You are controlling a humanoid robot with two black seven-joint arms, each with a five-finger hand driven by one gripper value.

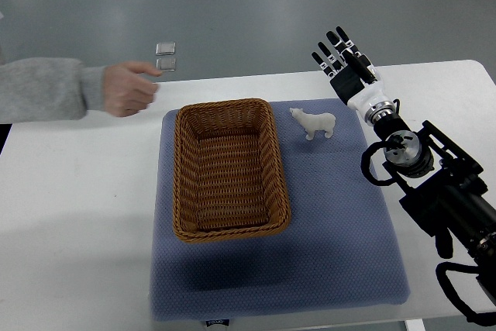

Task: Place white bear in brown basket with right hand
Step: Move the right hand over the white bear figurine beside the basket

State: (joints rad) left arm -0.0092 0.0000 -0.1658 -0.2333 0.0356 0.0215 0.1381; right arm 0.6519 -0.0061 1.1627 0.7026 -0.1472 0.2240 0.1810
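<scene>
The right hand (346,60) hangs beyond and right of the white bear (315,122), fingers extended and holding nothing — the bear stands upright on the blue mat (333,230), just right of the empty brown basket (227,168), not yet grasped — while a person's hand (130,88) hovers far left.

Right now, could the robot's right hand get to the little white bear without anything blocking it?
Probably yes. The right hand is open, just right of the white bear, which stands alone on the blue mat. The brown basket lies on the bear's far side.
</scene>
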